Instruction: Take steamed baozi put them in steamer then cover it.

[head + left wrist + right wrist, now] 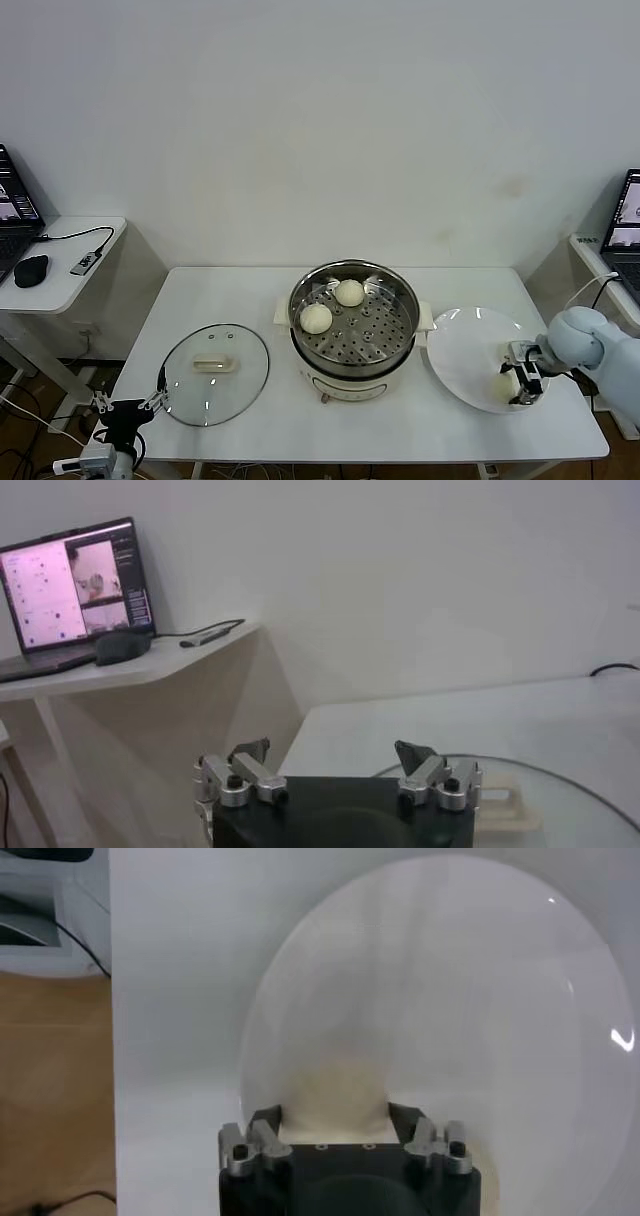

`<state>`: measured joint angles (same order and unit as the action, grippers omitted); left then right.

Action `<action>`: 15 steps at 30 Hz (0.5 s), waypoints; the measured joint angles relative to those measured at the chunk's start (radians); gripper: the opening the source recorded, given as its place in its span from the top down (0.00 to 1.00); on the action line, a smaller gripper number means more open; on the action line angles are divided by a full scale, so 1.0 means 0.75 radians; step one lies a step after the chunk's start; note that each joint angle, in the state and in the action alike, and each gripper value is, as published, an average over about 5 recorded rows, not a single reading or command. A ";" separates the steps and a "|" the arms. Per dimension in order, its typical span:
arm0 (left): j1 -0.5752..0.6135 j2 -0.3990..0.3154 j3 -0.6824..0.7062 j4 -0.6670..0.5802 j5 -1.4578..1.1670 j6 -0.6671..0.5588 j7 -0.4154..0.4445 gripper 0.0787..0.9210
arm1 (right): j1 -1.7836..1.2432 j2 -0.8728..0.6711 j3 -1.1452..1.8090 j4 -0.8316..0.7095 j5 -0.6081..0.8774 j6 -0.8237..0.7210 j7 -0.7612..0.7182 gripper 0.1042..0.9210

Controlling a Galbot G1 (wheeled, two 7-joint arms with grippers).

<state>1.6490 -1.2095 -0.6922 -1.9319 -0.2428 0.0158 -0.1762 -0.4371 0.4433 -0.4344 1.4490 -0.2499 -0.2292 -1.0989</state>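
Plain white wall backs a white desk (250,300) in the head view. At its middle stands the steamer (352,330) with two steamed baozi (349,292) in its basket; the cover (216,372) lies flat to its left. On the right, the right gripper (524,380) is down on the white plate (470,355), beside a third bun (503,386). The left gripper (128,408) waits at the desk's near-left corner.

From the left wrist, its fingers (250,752) stand spread wide, gripping nothing, with the cover's rim just beyond.

From the right wrist, the fingers (265,1120) flank the bun (335,1098) on both sides and look pressed to it. Squeeze gently, I'd judge, and lift straight up so the soft dough neither dents nor rolls.

No brand or readable writing shows anywhere.
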 measured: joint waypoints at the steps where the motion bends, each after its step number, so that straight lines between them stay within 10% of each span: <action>1: 0.000 0.000 0.000 0.000 0.000 0.000 0.000 0.12 | 0.002 -0.001 0.000 0.000 0.001 -0.001 -0.001 0.40; 15: -0.004 0.005 0.007 -0.010 -0.001 0.001 0.000 0.12 | 0.184 -0.060 -0.088 0.063 0.096 -0.027 -0.036 0.44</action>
<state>1.6459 -1.2055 -0.6868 -1.9394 -0.2438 0.0162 -0.1762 -0.2988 0.3984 -0.5007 1.4964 -0.1776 -0.2493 -1.1256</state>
